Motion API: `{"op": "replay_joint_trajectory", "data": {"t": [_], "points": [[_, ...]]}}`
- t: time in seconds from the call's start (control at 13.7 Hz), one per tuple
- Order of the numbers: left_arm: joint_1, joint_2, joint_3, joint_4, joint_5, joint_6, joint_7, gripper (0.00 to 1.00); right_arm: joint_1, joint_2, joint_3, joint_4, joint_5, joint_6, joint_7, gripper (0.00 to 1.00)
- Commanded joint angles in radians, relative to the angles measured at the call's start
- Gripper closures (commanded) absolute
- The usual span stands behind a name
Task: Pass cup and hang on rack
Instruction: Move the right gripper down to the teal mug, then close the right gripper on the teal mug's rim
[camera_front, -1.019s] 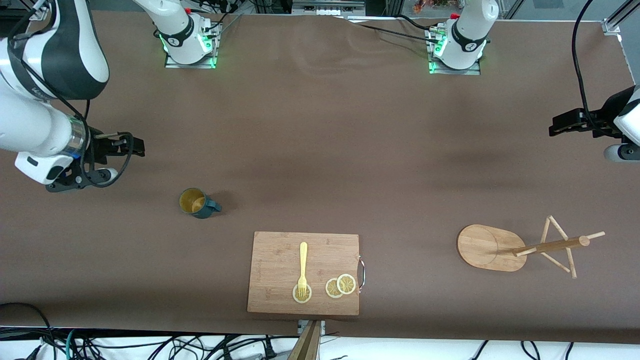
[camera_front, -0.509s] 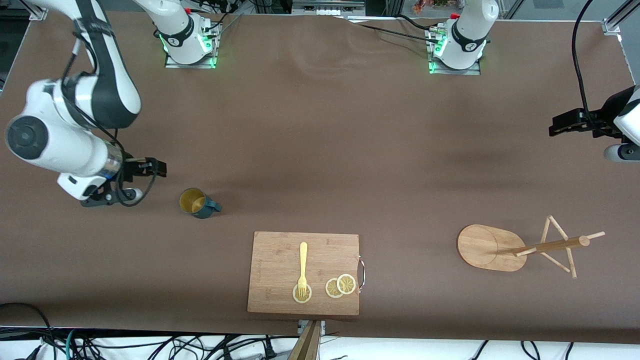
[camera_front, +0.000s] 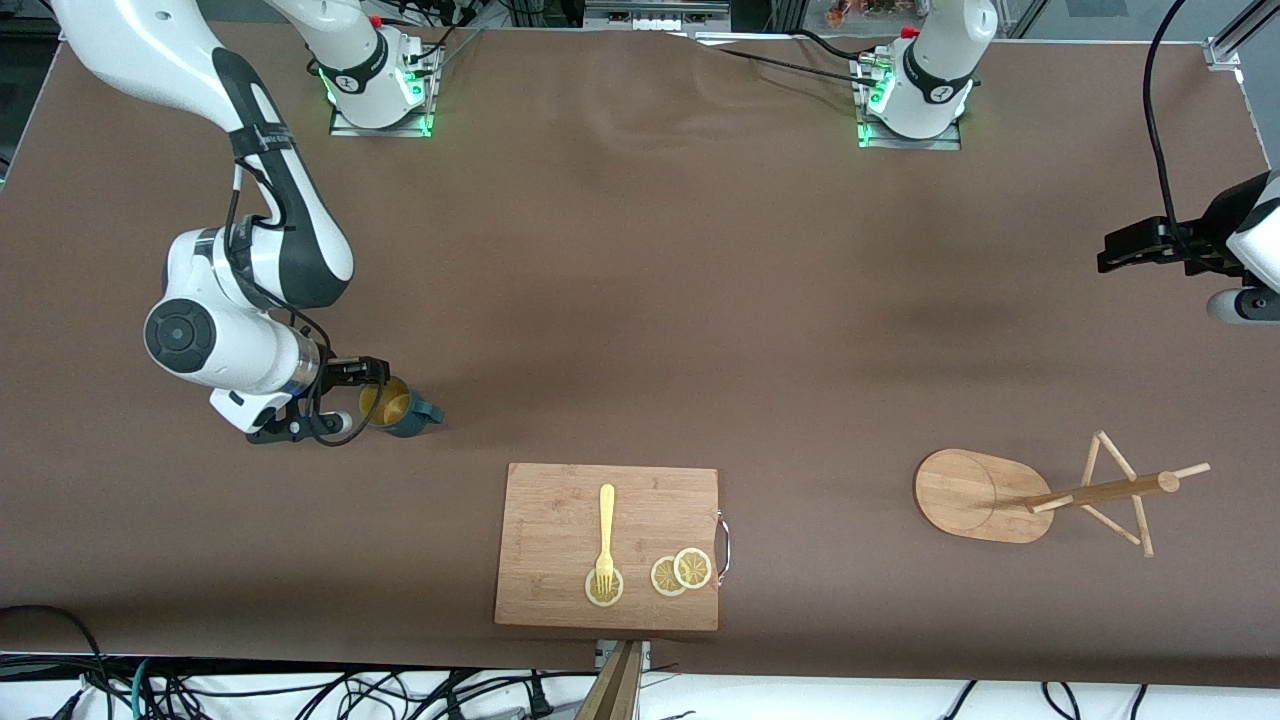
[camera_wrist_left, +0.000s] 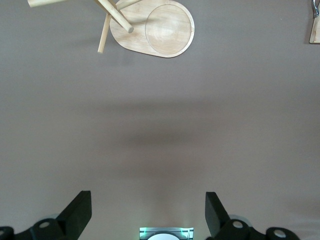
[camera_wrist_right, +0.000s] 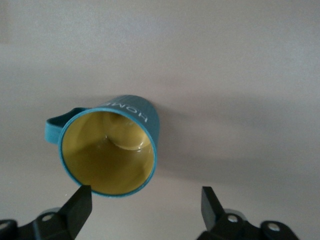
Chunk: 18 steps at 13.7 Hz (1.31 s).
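White arms with black joint bands, black cables, green-lit bases

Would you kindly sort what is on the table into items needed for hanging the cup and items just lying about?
Needed:
- dark teal mug with yellow inside, at the right gripper, jaws open
- light bamboo mug tree

Lying about:
- rectangular wooden cutting board
- yellow fork
- lemon slices

the cup (camera_front: 398, 406) is set toward the right arm's end of the table, the rack (camera_front: 985, 495) toward the left arm's end, the cutting board (camera_front: 560, 520) between them, nearer the front camera.
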<state>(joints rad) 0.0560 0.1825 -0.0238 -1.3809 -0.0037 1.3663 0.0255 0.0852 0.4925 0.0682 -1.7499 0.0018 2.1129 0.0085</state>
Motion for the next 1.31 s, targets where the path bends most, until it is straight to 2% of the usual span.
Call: {"op": "replay_joint_trajectory", "data": {"t": [0.0, 0.15, 0.36, 0.73, 0.87, 1.24], "points": [[0.004, 0.011, -0.007, 0.022, 0.016, -0.003, -0.007, 0.00, -0.004, 0.049, 0.002, 0.067, 0.009, -0.005, 0.016, 0.06], [0.004, 0.011, -0.008, 0.022, 0.016, -0.003, -0.007, 0.00, -0.002, 0.073, 0.002, 0.088, 0.012, -0.005, 0.016, 0.09], [0.004, 0.011, -0.008, 0.022, 0.016, -0.003, -0.007, 0.00, -0.004, 0.097, 0.002, 0.093, 0.010, 0.001, 0.031, 0.21], [0.005, 0.011, -0.008, 0.022, 0.016, -0.003, -0.007, 0.00, -0.001, 0.104, 0.002, 0.087, 0.014, 0.029, 0.067, 0.56], [0.005, 0.011, -0.008, 0.022, 0.016, -0.003, -0.007, 0.00, -0.002, 0.112, 0.002, 0.084, 0.014, 0.030, 0.067, 0.59], [0.005, 0.011, -0.008, 0.022, 0.016, -0.003, -0.007, 0.00, -0.002, 0.124, 0.002, 0.073, 0.015, 0.053, 0.068, 0.59]]}}
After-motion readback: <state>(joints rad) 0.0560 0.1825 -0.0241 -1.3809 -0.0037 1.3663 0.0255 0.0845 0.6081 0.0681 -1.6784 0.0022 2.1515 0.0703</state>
